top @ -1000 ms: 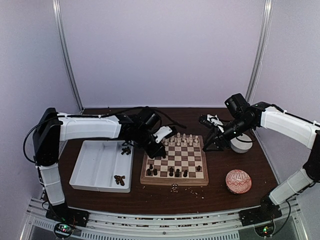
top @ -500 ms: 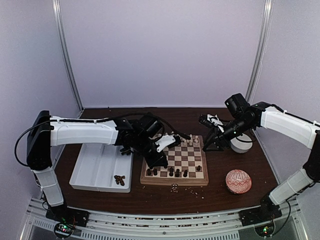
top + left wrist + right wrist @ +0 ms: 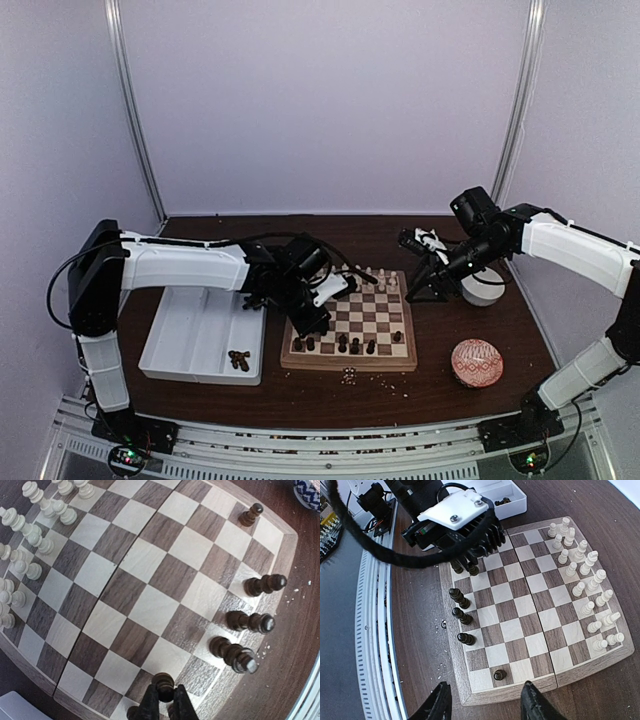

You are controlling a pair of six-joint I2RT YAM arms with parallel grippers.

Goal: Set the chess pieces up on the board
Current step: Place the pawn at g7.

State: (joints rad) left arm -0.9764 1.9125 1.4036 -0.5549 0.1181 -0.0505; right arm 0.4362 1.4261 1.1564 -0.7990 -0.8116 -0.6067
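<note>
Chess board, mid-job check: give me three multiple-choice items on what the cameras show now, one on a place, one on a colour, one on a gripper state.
1. Where on the board do the cream-white pieces stand? A) far rows B) near rows C) middle rows
2. What colour is the piece in the left gripper? A) cream-white B) dark brown C) red
3. How is the right gripper? A) shut on a piece B) shut, empty C) open, empty
Answers: 1 A: they line the edge away from the arms. 2 B: a dark head sits in its closed jaws. 3 C: its jaws stand apart, nothing between.
</note>
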